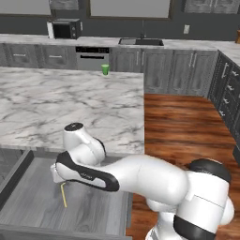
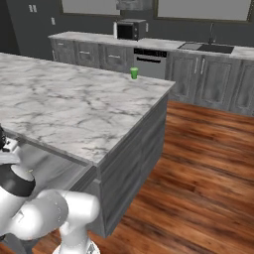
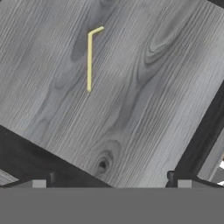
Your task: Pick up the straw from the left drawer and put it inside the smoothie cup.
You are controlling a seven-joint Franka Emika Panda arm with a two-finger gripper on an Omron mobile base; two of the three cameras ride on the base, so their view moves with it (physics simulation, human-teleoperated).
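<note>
Gripper [image 3: 109, 183] fingertips spread wide, low over the left drawer [image 3: 144, 109]. Ahead lies the straw [image 3: 89, 61], flat, pointing away, far tip bent; both base views add the distant smoothie cup [image 1: 105, 69].

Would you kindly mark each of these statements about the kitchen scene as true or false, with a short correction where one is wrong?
1. The straw lies on the floor of the open left drawer. True.
2. The straw is already standing in the smoothie cup. False: it lies in the drawer, and the cup stands apart on the marble counter.
3. The gripper is open and holds nothing. True.
4. The straw is perfectly straight. False: one end is bent to the side.
5. The cup stands at the counter's near edge, beside the drawer. False: it stands near the far edge.
</note>
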